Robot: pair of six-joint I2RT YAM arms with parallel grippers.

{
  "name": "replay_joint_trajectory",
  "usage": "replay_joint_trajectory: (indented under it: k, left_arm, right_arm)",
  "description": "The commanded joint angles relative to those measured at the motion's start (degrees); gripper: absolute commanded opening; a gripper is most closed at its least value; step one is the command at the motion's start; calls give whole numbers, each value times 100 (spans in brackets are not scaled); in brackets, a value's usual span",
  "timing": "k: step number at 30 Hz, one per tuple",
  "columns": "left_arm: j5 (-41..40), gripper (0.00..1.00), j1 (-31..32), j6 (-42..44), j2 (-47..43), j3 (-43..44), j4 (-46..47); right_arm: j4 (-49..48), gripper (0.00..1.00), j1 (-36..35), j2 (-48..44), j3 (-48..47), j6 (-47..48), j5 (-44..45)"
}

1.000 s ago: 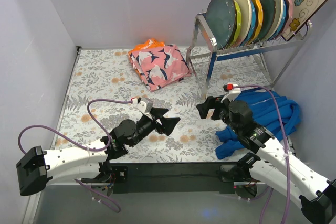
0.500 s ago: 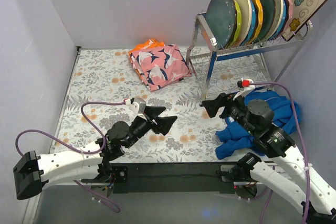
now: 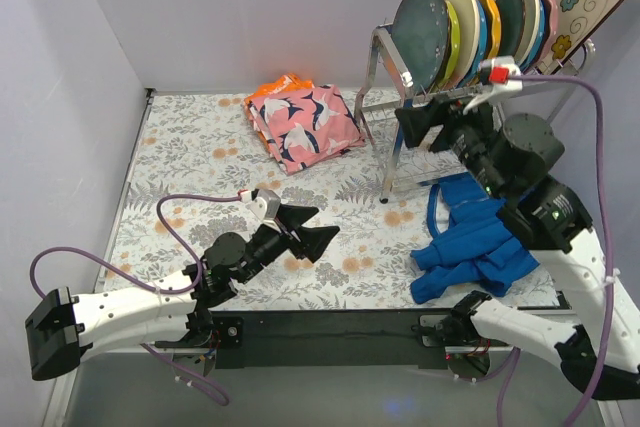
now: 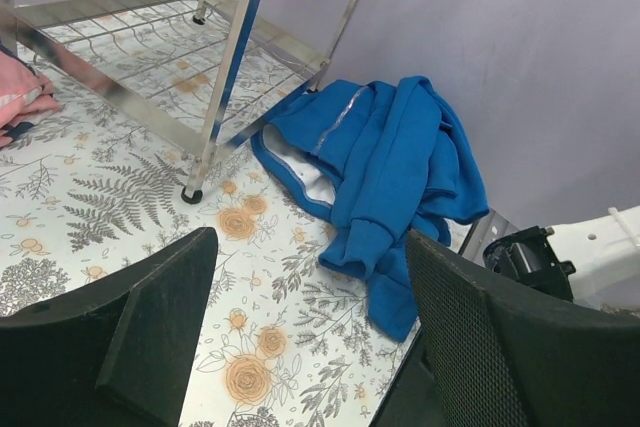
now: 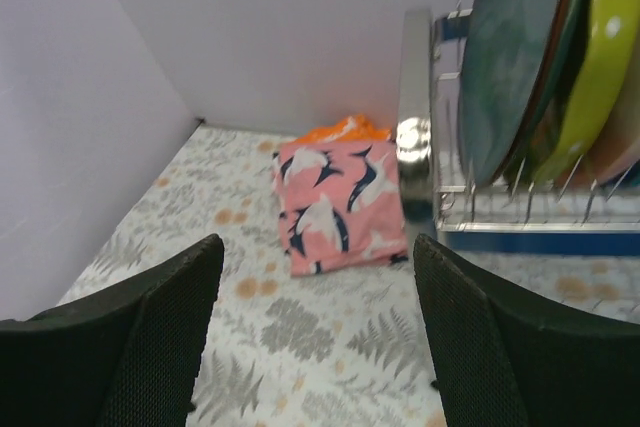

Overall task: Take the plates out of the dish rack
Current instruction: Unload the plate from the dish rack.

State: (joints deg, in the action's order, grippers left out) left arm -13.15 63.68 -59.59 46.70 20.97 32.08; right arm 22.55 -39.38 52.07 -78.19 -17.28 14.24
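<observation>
Up from over the crumpled blue garment (image 3: pixel 490 237) the right arm has risen to the top tier of the dish rack (image 3: pixel 390 52); the left arm has barely shifted. The right gripper (image 3: pixel 412 125) is released, its jaws wide with nothing between them, just beside the front dark teal plate (image 3: pixel 422 35). All the plates (image 3: pixel 505 7) stand on edge between the thin prongs of the shiny wire rack: glossy round ones in teal, cream, lime, blue, orange and pink, then a square floral plate (image 3: pixel 575 2) at the back. The left gripper (image 3: pixel 322 225) is released too, well above the flower-print table (image 3: pixel 200 147). A folded pink bird-print cloth (image 3: pixel 305 122) lies left of the rack.
</observation>
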Motion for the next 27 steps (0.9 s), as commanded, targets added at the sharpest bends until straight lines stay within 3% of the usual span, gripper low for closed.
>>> replay_joint_trajectory:
  k: [1,5,10,20,27]
  left_arm:
    - [111,75,30,79,23,56,45]
    - [180,74,30,123,269,188,0]
    - [295,73,30,150,454,179,53]
    - [471,72,31,159,454,144,124]
    - [462,72,30,229,516,144,150]
  right_arm:
    - [189,82,9,934,-1187,1014,1185]
    - [443,83,79,1796,-2330,1648,2020]
    - [707,80,851,2342,-3087,1886,1233]
    - [725,68,1775,2465,-3079,1921,-359]
    - [444,59,1793,2474,-2930,1974,-509]
